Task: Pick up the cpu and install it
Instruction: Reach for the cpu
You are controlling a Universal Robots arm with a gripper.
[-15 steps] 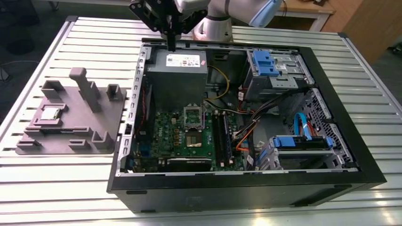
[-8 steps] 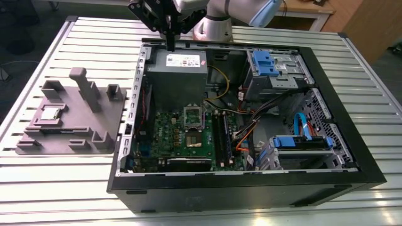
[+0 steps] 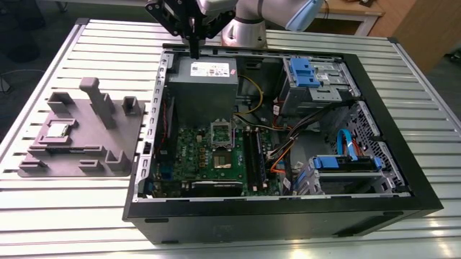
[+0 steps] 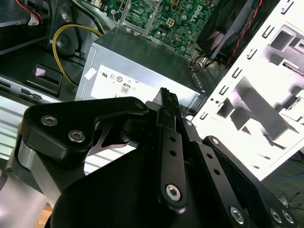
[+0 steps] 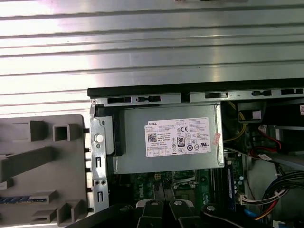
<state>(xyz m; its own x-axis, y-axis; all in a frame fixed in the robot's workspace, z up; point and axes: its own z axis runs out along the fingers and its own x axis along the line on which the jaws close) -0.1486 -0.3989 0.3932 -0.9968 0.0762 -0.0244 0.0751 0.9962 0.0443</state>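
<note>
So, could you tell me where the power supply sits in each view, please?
Exterior view: the power supply lies at the case's far end, beneath the gripper.
Second wrist view: it lies between the gripper and the motherboard.
First wrist view: its labelled face lies between the case's rim and the motherboard.
Shared landmark: the green motherboard.

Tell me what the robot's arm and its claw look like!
The arm is made of round silver-grey tubes with a light blue cap on one joint. Its gripper is black, built from flat angular bars joined by shiny silver bolts, and it ends in thin black fingers with ribbed tips.
</note>
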